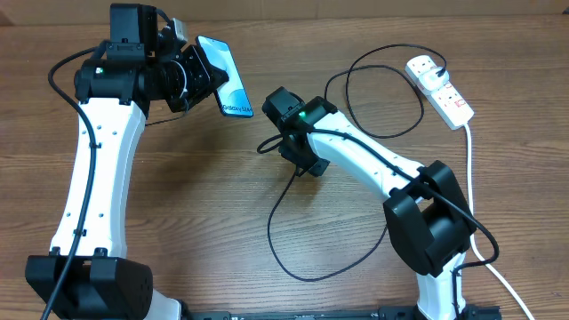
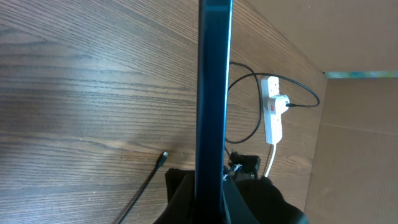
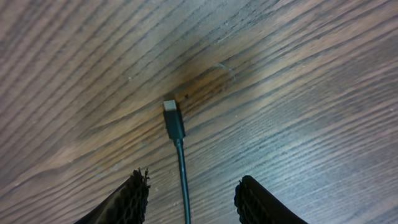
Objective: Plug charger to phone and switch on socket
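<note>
Two steps of the task are not yet done, and the first one, bringing the connector to the phone, is in hand. The left gripper (image 1: 203, 78) is clenched on the phone (image 1: 229, 84) and holds it above the table (image 1: 178, 204), tilted, with the screen towards the overhead camera. The right gripper (image 3: 191, 190) is low over the wood with its fingers (image 3: 132, 200) apart. The charger (image 3: 181, 171) runs between them and touches neither, and its connector tip (image 3: 173, 119) lies flat just ahead. So this gripper is released and holds nothing. The other end of the charger seems already plugged in the socket (image 1: 442, 91), at the far right of the table.

The next move probably calls for a grip close behind the tip, so that it does not bend away, and then a careful alignment with the phone's port. This port is not visible in any view, because the left wrist camera shows the phone only edge-on. The red switches of the socket are too small to tell their position.
</note>
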Available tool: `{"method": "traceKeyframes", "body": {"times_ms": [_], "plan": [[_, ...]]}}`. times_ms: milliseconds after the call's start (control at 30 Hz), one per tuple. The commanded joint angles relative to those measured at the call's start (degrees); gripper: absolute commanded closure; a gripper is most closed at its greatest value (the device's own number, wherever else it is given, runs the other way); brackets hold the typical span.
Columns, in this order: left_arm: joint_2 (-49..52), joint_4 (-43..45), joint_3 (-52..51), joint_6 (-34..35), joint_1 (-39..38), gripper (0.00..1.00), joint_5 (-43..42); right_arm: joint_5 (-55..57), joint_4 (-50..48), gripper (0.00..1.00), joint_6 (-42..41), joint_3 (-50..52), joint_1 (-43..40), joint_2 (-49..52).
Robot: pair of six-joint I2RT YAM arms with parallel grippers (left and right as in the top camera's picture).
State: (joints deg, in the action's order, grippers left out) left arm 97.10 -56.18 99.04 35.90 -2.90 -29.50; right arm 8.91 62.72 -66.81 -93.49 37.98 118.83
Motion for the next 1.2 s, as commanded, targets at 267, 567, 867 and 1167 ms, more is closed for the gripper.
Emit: {"method": "traceKeyframes", "body": {"times_ms": [267, 567, 867, 1167], "plan": [[-0.09, 0.33, 0.74, 0.55, 0.0, 0.96, -2.1, -0.42, -3.1, 0.52, 1.9, 1.42, 0.2, 1.81], [-0.09, 0.26, 0.74, 0.52, -0.02, 0.96, -2.1, -1.25, -7.69, 0.62, 3.43, 3.98, 0.2, 1.86], [-0.09, 0.26, 0.74, 0.55, -0.02, 0.96, -2.1, 1.09, -8.02, 0.63, 3.41, 4.31, 0.2, 2.99], [-0.09, 0.33, 0.74, 0.55, -0.02, 0.96, -2.08, 1.31, -8.0, 0.64, 3.89, 4.31, 0.2, 6.64]]}}
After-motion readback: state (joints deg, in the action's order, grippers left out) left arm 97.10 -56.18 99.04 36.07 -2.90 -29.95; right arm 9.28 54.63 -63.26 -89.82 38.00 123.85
